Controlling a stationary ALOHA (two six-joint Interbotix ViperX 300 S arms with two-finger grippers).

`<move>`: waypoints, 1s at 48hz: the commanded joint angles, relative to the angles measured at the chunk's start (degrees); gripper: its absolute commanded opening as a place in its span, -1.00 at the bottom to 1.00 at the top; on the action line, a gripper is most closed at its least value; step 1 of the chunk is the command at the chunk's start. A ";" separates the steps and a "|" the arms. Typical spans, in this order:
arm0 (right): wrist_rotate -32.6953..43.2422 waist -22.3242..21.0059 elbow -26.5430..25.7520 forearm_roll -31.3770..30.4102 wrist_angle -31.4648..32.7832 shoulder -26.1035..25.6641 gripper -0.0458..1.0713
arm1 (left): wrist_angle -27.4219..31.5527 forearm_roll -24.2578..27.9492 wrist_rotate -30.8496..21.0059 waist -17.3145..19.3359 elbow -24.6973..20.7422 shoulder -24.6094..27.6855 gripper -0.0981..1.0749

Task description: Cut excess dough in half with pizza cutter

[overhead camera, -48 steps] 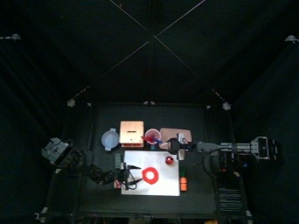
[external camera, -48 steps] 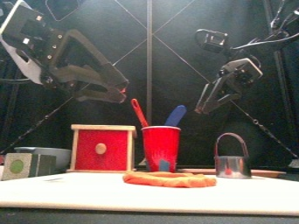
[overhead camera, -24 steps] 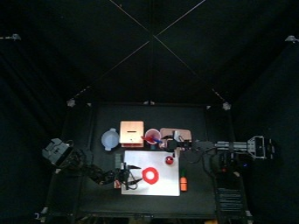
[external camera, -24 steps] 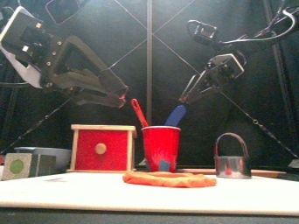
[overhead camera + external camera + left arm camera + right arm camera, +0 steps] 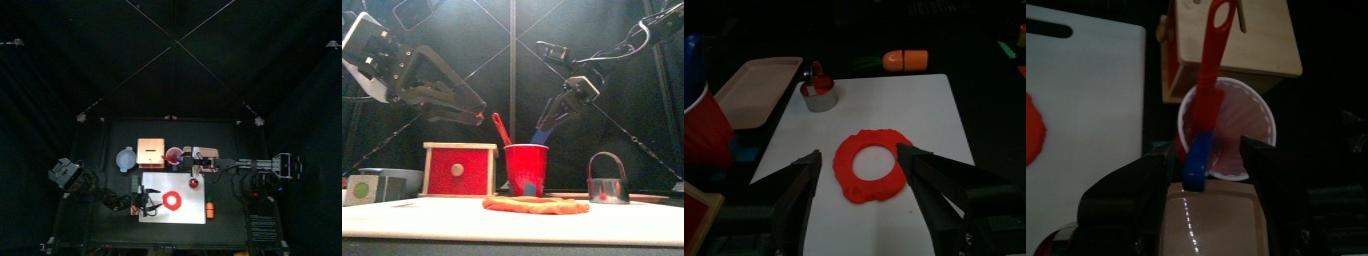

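Cup (image 5: 527, 168): red, holds a red and a blue handle
Right gripper (image 5: 549, 125): open, just above the blue handle (image 5: 543, 131)
Dough (image 5: 537, 204): orange ring, seemingly flat, before the cup
Box (image 5: 458, 169): left of cup

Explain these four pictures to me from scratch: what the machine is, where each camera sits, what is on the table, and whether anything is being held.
This is a robot with two black arms at a small table, each ending in a two-jawed gripper. One picture looks straight down from high above, one looks level across the table's front edge, and two come from cameras on the wrists.

On the white board lies a ring of orange dough. Behind it stand a red cup with a red and a blue handle sticking out, a wooden box and a small metal cup.

The left gripper hovers open just left of the dough. The right gripper is open at the blue handle. Nothing is held.
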 commanded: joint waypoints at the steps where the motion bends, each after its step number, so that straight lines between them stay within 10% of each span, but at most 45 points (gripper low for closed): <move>1: 0.18 -1.32 -2.11 0.62 0.53 0.00 0.64 | -0.44 0.09 -0.18 0.26 -0.26 -0.35 0.78; 12: 0.09 -2.46 -2.72 4.83 0.62 1.23 0.58 | -0.26 -0.18 -0.26 0.26 -0.09 -0.35 0.78; 33: -0.09 -2.02 -2.11 6.06 0.62 0.09 -0.17 | -0.18 -0.53 -0.26 0.26 -0.09 -0.26 0.78; 48: -0.09 0.88 2.20 6.06 1.58 -13.45 -0.17 | -0.53 -0.62 -0.18 0.35 0.09 -0.35 0.78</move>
